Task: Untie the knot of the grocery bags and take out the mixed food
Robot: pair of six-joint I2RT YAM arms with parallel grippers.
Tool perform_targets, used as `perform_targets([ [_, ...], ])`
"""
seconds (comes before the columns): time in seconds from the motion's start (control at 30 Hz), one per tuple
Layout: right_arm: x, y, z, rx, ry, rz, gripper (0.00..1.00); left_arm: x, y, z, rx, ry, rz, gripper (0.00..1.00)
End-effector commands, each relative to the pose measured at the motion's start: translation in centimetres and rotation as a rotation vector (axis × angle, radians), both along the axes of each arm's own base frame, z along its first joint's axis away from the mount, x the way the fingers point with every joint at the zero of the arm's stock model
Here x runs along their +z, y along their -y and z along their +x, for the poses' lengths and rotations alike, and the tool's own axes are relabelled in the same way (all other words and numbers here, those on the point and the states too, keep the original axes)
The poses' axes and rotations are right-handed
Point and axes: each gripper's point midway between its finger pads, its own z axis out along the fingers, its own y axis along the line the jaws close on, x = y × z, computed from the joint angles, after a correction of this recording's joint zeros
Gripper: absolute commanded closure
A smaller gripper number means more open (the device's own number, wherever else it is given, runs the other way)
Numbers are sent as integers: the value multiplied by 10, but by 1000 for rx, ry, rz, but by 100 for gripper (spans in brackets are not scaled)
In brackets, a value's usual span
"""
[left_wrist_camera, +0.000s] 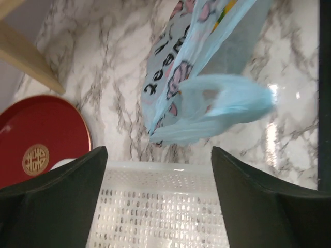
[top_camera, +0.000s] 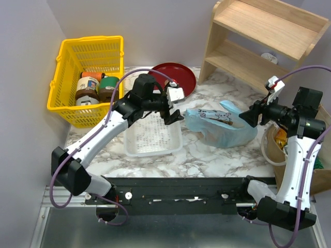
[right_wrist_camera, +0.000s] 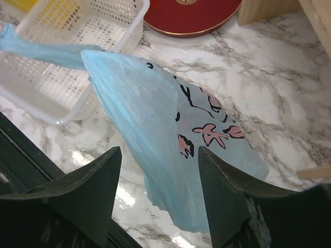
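Observation:
The light-blue plastic bag [top_camera: 222, 128] with dark print lies on the marble table between the two grippers, its mouth loose and its contents dark and unclear. My left gripper [top_camera: 173, 114] is open and empty, hovering over a white basket [top_camera: 152, 137]; the bag [left_wrist_camera: 196, 77] is just beyond its fingertips [left_wrist_camera: 158, 151]. My right gripper [top_camera: 247, 118] is open over the bag's right end; in its wrist view the bag [right_wrist_camera: 155, 113] lies below, between the open fingers [right_wrist_camera: 159, 151]. The brown paper bag [top_camera: 321, 181] stands at the right edge behind my right arm, with something orange [top_camera: 281, 137] showing inside.
A yellow basket [top_camera: 64, 77] with labelled jars stands at the back left. A red plate [top_camera: 181, 77] lies behind the white basket. A wooden shelf [top_camera: 264, 36] stands at the back right. The white basket [right_wrist_camera: 67, 51] and red plate [right_wrist_camera: 196, 15] also show in the right wrist view.

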Motion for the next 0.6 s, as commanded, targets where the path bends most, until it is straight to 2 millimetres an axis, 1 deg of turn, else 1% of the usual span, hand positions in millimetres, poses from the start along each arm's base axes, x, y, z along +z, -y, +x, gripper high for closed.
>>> perform_targets([
  [0.0, -4, -6, -9, 93, 42, -104, 29, 7, 10, -52, -156, -141, -51, 1],
  [0.03, -6, -5, -8, 92, 40, -117, 29, 8, 14, -60, -189, -143, -53, 1],
  [0.07, -6, -6, -6, 112, 53, -137, 26, 8, 17, -67, -216, -142, -51, 1],
  [0.1, -5, -14, -9, 149, 61, -152, 25, 9, 18, -68, -214, -126, -48, 1],
  [0.13, -6, -14, -9, 153, 69, -185, 25, 8, 19, -67, -207, -112, -45, 1],
  [0.17, -6, -16, -8, 160, 81, -208, 24, 8, 20, -59, -177, -73, -39, 1],
  [0.2, -10, -17, -2, 155, 100, -227, 24, 4, 28, -60, -176, -62, -28, 1],
  [0.23, -11, -19, 0, 147, 118, -261, 24, 4, 32, -58, -171, -41, -23, 1],
  [0.27, -13, -18, 5, 128, 126, -269, 25, 6, 40, -53, -157, -6, -25, 2],
  [0.3, -7, -17, 19, 76, 158, -259, 27, -5, 48, -44, -121, 21, 13, 3],
  [0.33, -16, -12, 30, 20, 135, -287, 30, -4, 52, -37, -104, 40, 22, 13],
  [0.37, -14, -10, 40, -15, 137, -281, 46, 9, 57, -31, -105, 62, 12, 22],
  [0.4, -7, -9, 52, -64, 141, -246, 58, 2, 62, -21, -108, 77, 45, 32],
  [0.43, 7, -3, 61, -116, 160, -241, 69, 6, 62, -11, -108, 90, 56, 65],
  [0.47, 8, -2, 74, -133, 146, -228, 85, 25, 61, -3, -108, 117, 61, 90],
  [0.5, 19, -3, 82, -149, 171, -205, 91, 22, 62, 10, -94, 126, 82, 100],
  [0.53, 30, -3, 89, -157, 191, -192, 96, 31, 54, 29, -56, 148, 73, 100],
  [0.57, 57, -3, 95, -168, 248, -179, 100, 57, 54, 44, -34, 203, 29, 100],
])
